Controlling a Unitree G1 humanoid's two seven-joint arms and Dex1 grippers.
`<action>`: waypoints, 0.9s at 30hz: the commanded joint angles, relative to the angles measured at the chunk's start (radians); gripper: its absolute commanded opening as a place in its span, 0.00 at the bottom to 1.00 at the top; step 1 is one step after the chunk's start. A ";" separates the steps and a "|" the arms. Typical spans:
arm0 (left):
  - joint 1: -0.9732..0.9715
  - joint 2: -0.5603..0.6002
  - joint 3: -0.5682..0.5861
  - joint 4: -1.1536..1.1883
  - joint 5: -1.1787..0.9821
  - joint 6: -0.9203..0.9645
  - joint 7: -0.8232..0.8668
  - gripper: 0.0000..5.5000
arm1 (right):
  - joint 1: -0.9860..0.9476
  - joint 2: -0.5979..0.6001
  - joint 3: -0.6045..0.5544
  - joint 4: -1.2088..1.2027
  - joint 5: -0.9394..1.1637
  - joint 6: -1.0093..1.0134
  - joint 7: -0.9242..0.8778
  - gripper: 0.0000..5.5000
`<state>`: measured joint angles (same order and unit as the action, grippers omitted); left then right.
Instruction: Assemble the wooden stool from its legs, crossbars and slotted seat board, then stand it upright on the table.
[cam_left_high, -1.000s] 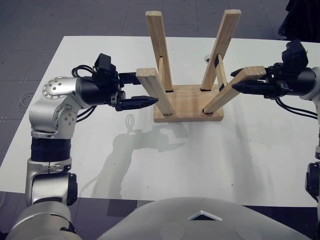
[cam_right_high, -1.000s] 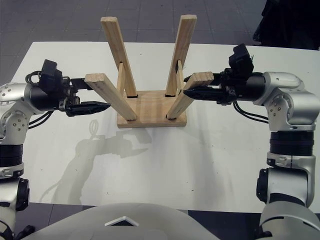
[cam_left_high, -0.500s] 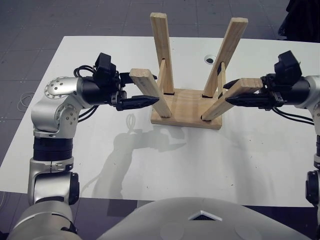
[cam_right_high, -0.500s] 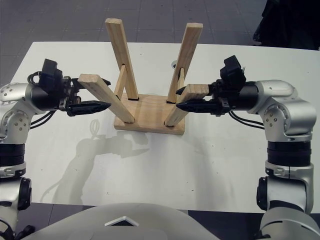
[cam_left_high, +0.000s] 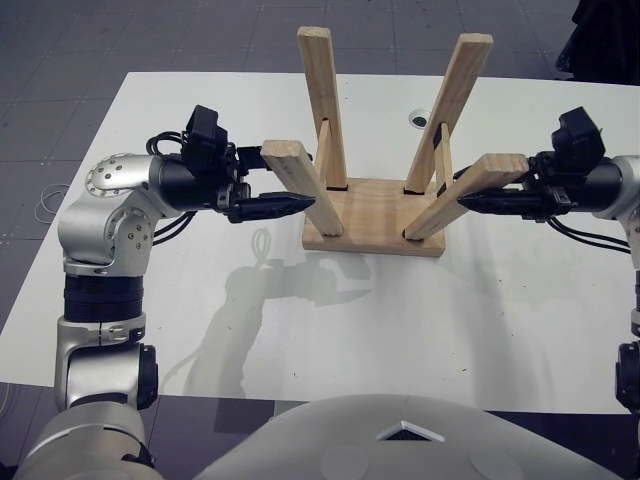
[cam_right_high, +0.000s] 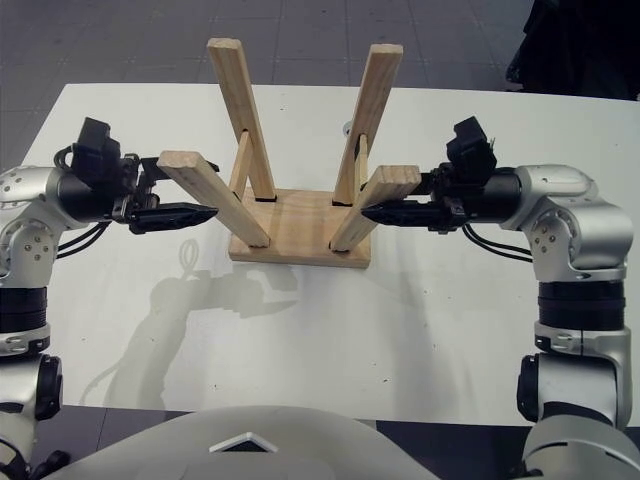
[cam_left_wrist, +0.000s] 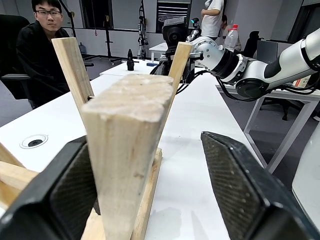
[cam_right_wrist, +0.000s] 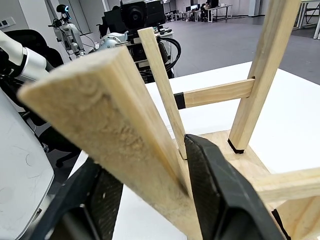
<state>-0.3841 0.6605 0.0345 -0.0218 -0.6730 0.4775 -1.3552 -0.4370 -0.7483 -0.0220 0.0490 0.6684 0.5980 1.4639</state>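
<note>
The wooden stool stands upside down, its seat board (cam_left_high: 375, 215) flat on the white table (cam_left_high: 400, 320) and its legs pointing up and outward. Thin crossbars (cam_left_high: 323, 150) join the legs. My left gripper (cam_left_high: 290, 182) is open around the near left leg (cam_left_high: 300, 185). In the left wrist view that leg (cam_left_wrist: 127, 150) rests against one finger (cam_left_wrist: 70, 190), with a wide gap to the other. My right gripper (cam_left_high: 470, 187) is shut on the near right leg (cam_left_high: 465, 195). In the right wrist view both pads (cam_right_wrist: 215, 190) press that leg (cam_right_wrist: 120, 115).
A round cable hole (cam_left_high: 420, 119) lies in the table behind the stool. Bare table surface stretches in front of the stool toward the near edge. The two far legs (cam_left_high: 320, 100) rise tall between the arms.
The stool has slid slightly left and toward me. My left gripper now straddles the near left leg. My right gripper came inward with its leg, then eased back a little.
</note>
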 joint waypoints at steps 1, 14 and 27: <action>-0.024 0.013 -0.004 0.013 0.018 -0.008 -0.010 0.52 | -0.019 -0.013 0.006 0.007 -0.021 -0.017 0.011 0.29; 0.026 0.024 -0.012 -0.024 0.006 0.012 -0.028 0.24 | -0.012 -0.011 0.013 -0.009 -0.016 -0.012 0.014 0.27; 0.272 0.059 0.081 -0.403 -0.205 0.193 0.108 0.23 | 0.171 -0.097 -0.113 -0.358 0.164 0.191 -0.095 0.27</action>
<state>-0.1632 0.7166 0.1263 -0.3647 -0.8309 0.6212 -1.2645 -0.2910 -0.8248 -0.1092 -0.2524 0.7828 0.7411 1.3963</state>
